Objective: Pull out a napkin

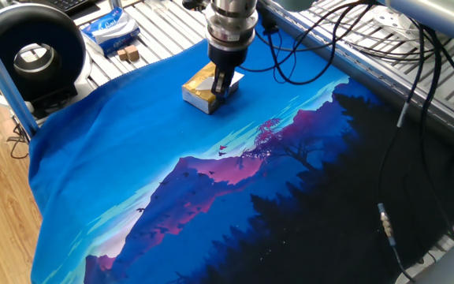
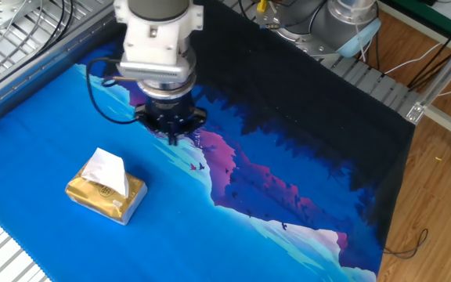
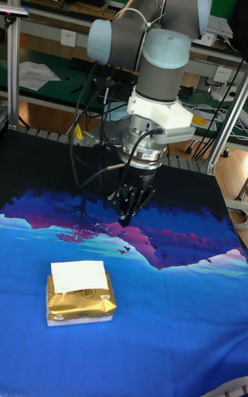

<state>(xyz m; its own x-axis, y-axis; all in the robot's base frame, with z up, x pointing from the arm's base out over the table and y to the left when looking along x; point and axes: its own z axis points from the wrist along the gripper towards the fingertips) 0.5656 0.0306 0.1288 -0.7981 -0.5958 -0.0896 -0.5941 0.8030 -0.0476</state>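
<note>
Presently, notes for you at the controls.
Gripper: gripper (image 2: 171, 135) hangs above the blue printed cloth (image 2: 272, 196), fingers drawn together to a narrow point with nothing between them; clenched on nothing, as far as you can see.
Napkin: white napkin (image 2: 106, 171) stands up out of the top of the golden-yellow pack (image 2: 104, 197); not yet pulled free.
Pack axis: in the tall fixed view its long side runs left to right across the picture.
Bearing: in that view the napkin (image 3: 78, 276) lies nearer the camera and to the picture's left of the gripper (image 3: 129, 212); well apart, lower down.
Judgement: you will need to part the fingers, then carry across and descend.
</note>
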